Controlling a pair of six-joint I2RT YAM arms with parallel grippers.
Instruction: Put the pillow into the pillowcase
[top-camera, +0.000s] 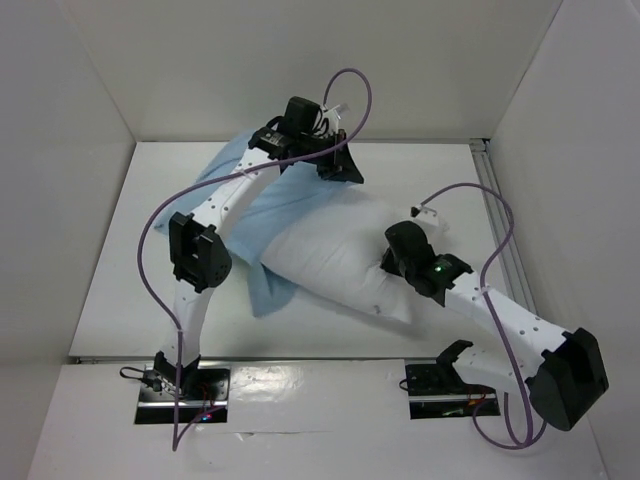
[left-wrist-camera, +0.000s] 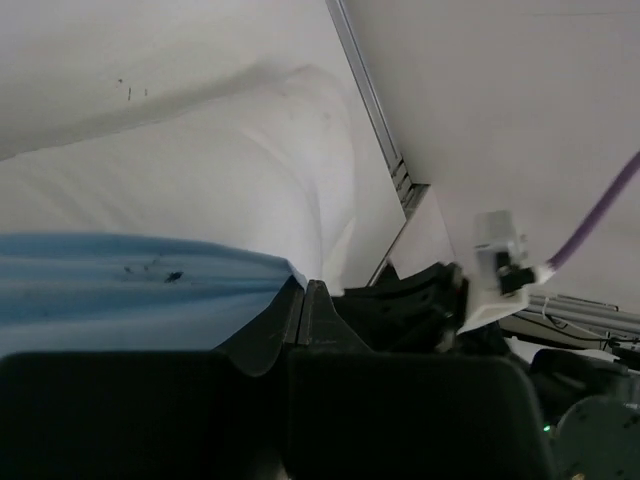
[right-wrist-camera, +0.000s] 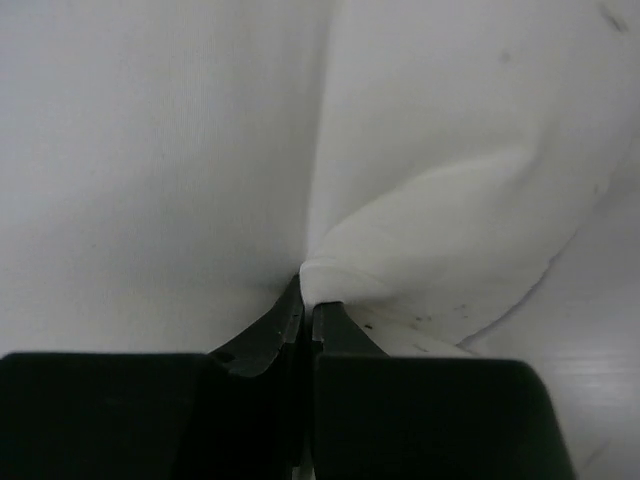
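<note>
Just ahead of the right claw (right-wrist-camera: 308, 300), the pillow (top-camera: 325, 250) bulges up. The jaws are shut on a small fold of its white cover, near its end.

Beyond the pillow's far end, the left claw (left-wrist-camera: 305, 295) is clamped on the blue edge of the pillowcase (top-camera: 270, 220). The rest of the cloth trails away beside and beneath the pillow on the table (top-camera: 420, 190).

I cannot tell whether the left pinch holds one layer or both. The mouth only opens if it holds one.

The step looks like feeding the pillow in, and little of it seems inside. Lift the held edge clear, then push the pillow slowly toward it, because the thin fold could slip.
</note>
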